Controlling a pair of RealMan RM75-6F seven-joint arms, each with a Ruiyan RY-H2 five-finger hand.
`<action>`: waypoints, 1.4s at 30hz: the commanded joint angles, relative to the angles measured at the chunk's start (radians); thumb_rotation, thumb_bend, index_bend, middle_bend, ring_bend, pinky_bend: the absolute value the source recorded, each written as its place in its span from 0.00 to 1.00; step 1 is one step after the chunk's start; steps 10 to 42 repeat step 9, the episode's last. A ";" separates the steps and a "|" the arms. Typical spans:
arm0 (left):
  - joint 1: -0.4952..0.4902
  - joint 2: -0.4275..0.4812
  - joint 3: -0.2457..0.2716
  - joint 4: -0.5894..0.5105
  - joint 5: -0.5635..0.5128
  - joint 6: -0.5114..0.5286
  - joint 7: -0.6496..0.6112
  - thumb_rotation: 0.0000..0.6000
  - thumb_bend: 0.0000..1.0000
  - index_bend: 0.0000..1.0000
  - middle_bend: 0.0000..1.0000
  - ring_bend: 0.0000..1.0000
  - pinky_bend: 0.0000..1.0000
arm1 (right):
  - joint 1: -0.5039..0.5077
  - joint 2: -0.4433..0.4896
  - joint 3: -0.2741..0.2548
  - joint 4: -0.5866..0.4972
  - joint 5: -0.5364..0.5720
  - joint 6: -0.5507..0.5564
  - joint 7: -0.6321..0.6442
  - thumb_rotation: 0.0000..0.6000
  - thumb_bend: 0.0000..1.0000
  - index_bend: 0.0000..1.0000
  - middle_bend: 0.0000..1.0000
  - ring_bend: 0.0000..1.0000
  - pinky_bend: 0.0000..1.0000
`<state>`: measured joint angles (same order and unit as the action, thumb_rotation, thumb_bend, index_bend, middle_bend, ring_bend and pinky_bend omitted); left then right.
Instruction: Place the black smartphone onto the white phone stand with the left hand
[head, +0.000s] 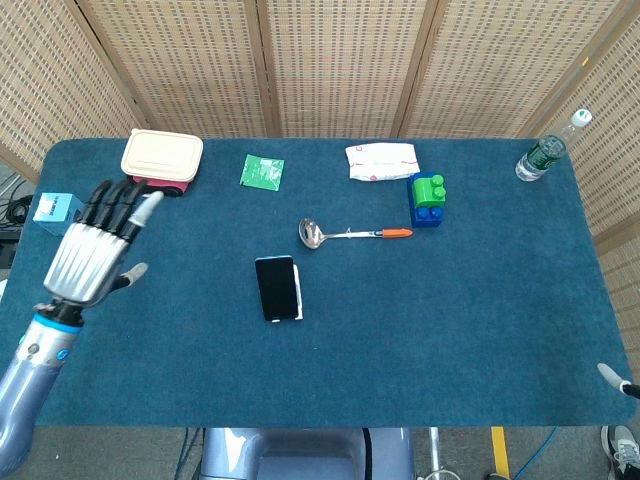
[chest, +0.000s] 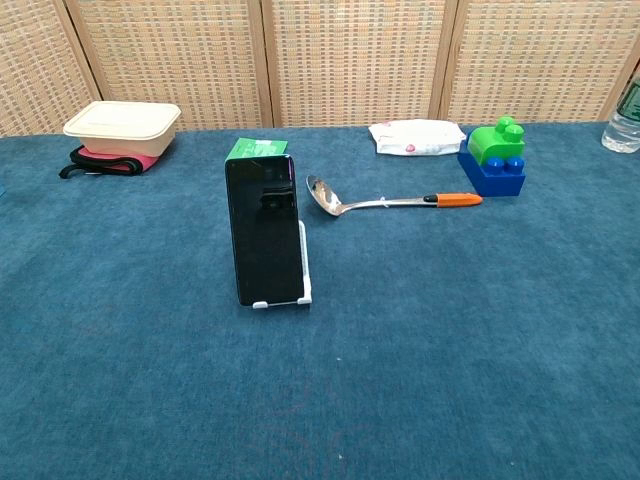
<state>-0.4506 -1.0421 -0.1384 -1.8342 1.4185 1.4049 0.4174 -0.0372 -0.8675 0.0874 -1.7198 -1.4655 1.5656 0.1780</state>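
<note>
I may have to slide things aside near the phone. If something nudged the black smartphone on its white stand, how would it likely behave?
The black smartphone stands tall and nearly upright on the small white phone stand, so a nudge near its top would probably tip it. Its glossy face looks slippery, and likely fragile. The stand looks light, so a low push might slide both across the blue cloth.

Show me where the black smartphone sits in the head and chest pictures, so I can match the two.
Head view: the black smartphone is just left of centre on the blue table, seen from above on the white phone stand.
Chest view: the smartphone stands upright left of centre, leaning on the stand.
Shared landmark: the orange-handled ladle lies just beyond it, to its right.
</note>
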 joint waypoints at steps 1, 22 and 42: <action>0.162 -0.007 0.097 -0.035 -0.065 0.121 -0.138 1.00 0.00 0.00 0.00 0.00 0.01 | -0.001 -0.004 0.000 -0.005 -0.001 0.005 -0.012 1.00 0.00 0.00 0.00 0.00 0.00; 0.284 0.033 0.181 -0.059 -0.048 0.163 -0.224 1.00 0.00 0.00 0.00 0.00 0.00 | -0.006 -0.009 -0.006 -0.011 -0.017 0.018 -0.035 1.00 0.00 0.00 0.00 0.00 0.00; 0.284 0.033 0.181 -0.059 -0.048 0.163 -0.224 1.00 0.00 0.00 0.00 0.00 0.00 | -0.006 -0.009 -0.006 -0.011 -0.017 0.018 -0.035 1.00 0.00 0.00 0.00 0.00 0.00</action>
